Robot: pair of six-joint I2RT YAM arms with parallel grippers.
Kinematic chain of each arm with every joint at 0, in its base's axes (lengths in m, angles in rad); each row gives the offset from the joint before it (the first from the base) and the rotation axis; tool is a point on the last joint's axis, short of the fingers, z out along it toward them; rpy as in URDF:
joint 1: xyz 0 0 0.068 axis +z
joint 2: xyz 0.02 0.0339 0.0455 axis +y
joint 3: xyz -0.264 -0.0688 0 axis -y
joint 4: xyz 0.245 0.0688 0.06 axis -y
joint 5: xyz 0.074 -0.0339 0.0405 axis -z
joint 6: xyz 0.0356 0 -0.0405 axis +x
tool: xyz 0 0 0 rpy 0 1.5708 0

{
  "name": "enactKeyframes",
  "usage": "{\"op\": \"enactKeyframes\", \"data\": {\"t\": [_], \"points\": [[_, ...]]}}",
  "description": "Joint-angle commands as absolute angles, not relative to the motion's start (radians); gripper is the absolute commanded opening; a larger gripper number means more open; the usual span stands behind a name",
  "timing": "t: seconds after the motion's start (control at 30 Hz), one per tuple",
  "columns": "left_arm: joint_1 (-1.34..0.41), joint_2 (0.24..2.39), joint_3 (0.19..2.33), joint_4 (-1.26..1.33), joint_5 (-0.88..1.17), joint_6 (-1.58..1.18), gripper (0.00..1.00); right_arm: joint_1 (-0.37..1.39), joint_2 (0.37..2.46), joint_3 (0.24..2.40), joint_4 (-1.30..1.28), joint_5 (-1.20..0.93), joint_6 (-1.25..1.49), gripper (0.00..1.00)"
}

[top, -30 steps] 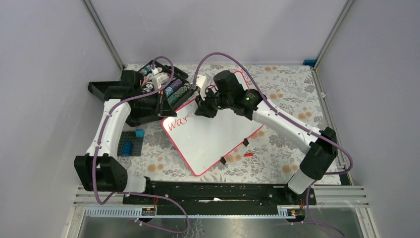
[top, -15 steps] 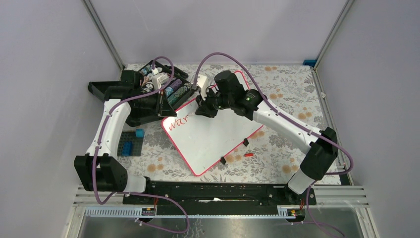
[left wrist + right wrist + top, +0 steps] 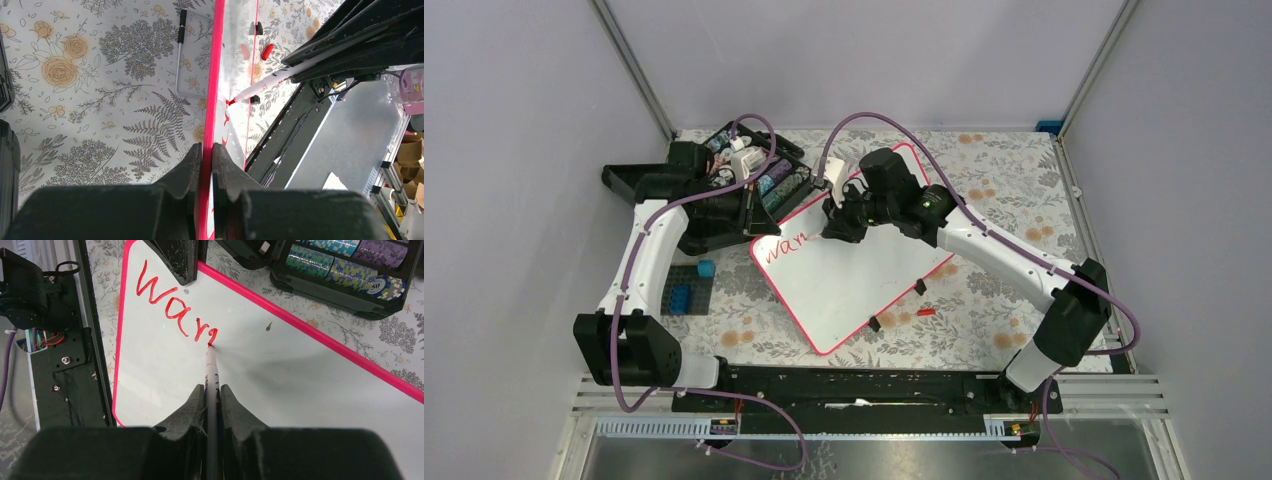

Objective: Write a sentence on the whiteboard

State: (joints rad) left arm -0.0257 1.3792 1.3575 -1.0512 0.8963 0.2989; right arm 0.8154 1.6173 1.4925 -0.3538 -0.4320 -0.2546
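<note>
Left jaws: pinch the flat white pink-rimmed whiteboard (image 3: 854, 275) so it cannot slide.
Right jaws: squeeze a thin white marker (image 3: 212, 372), tip down, writing red words (image 3: 172, 315).

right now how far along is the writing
Done: red "War" on the whiteboard. In hand: the right hand, shut on the marker, presses its tip at the next letter; the left hand clamps the rim. Left: the rest; most of the board is blank.
</note>
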Motion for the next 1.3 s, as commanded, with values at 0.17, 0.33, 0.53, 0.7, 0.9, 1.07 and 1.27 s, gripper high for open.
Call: {"op": "enactKeyframes", "data": {"t": [0.17, 0.33, 0.53, 0.7, 0.9, 1.07, 1.27], "points": [[-0.043, 1.377, 1.368, -1.052, 0.865, 0.319, 0.0, 0.802, 1.639, 1.554, -0.333, -0.376, -0.259, 0.0], [-0.043, 1.376, 1.363, -1.052, 0.867, 0.32, 0.0, 0.791, 1.657, 1.585, -0.328, -0.367, -0.245, 0.0], [-0.043, 1.382, 1.365, -1.052, 0.868, 0.321, 0.0, 0.778, 1.656, 1.584, -0.329, -0.358, -0.245, 0.0], [-0.043, 1.384, 1.365, -1.052, 0.867, 0.319, 0.0, 0.767, 1.637, 1.558, -0.329, -0.354, -0.251, 0.0], [-0.044, 1.385, 1.368, -1.051, 0.866, 0.318, 0.0, 0.767, 1.612, 1.514, -0.328, -0.377, -0.252, 0.0], [-0.043, 1.382, 1.367, -1.051, 0.867, 0.318, 0.0, 0.767, 1.602, 1.475, -0.329, -0.405, -0.243, 0.0], [-0.043, 1.378, 1.367, -1.051, 0.867, 0.317, 0.0, 0.771, 1.584, 1.445, -0.328, -0.416, -0.238, 0.0]]}}
